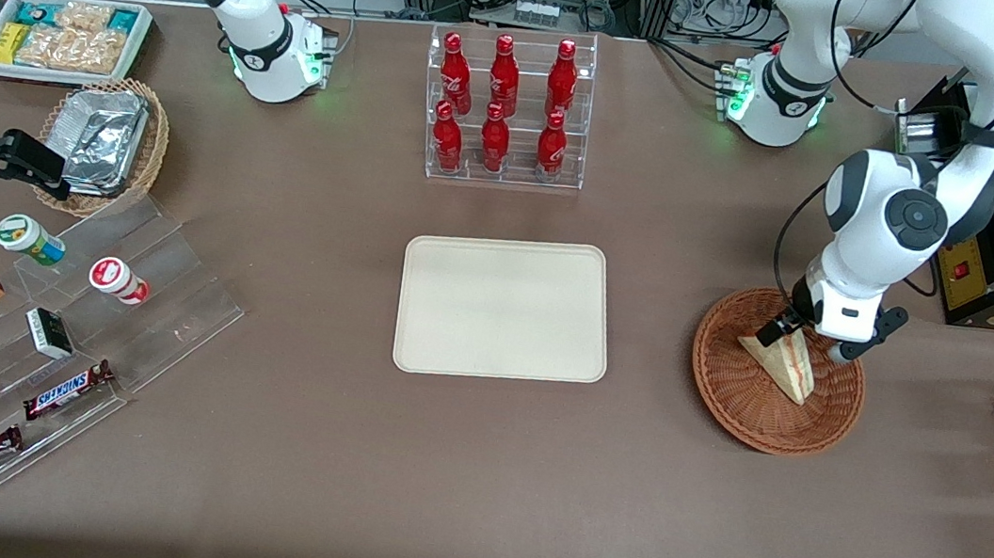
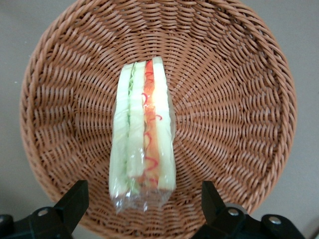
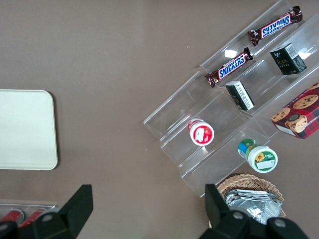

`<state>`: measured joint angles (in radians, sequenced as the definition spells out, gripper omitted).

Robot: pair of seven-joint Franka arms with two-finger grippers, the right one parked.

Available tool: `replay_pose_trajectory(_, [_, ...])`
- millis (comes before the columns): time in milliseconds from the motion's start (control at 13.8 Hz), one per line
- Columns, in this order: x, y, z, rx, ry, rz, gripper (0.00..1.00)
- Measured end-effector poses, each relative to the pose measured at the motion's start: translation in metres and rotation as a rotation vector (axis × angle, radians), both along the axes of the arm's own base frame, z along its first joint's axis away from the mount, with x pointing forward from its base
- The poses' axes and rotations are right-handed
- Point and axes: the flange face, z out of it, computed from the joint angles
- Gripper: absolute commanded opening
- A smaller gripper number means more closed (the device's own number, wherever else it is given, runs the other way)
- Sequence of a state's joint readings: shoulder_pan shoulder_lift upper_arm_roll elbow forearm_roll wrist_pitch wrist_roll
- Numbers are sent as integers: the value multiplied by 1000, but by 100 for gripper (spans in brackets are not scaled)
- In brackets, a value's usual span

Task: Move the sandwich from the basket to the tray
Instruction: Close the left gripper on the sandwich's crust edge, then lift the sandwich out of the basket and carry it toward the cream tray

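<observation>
Just under the wide-open gripper [image 2: 142, 204], the sandwich [image 2: 143, 134] stands on its edge in the basket [image 2: 239, 99], soft and light, so pinch its bread sides gently.

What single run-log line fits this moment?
gripper: open, over sandwich | sandwich: in basket | tray: bare
</observation>
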<state>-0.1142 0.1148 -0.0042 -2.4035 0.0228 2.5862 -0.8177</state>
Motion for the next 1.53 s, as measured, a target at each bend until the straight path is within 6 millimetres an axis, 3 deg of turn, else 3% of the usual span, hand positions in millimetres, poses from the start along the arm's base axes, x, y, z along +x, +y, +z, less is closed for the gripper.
replay_pose_trajectory(73, [1, 3, -7, -1, -4, 12, 99])
replay_pose_trajectory(145, [2, 6, -13, 0, -3, 22, 87])
replay_pose_trajectory(291, [3, 11, -21, 1, -1, 31, 18])
replay_pose_trajectory(364, [3, 13, -22, 2, -1, 36, 0])
replay_pose_trajectory(800, [13, 18, -7, 3, -9, 51, 0])
replay_pose_trajectory(945, [22, 15, 25, 12, 58, 49, 0])
replay_pose_trajectory(1091, [32, 3, 84, 25, 141, 28, 0])
replay_pose_trajectory(1309, [34, -53, 174, 44, 192, -70, 0])
replay_pose_trajectory(1527, [19, -127, 209, 57, 200, -208, 0])
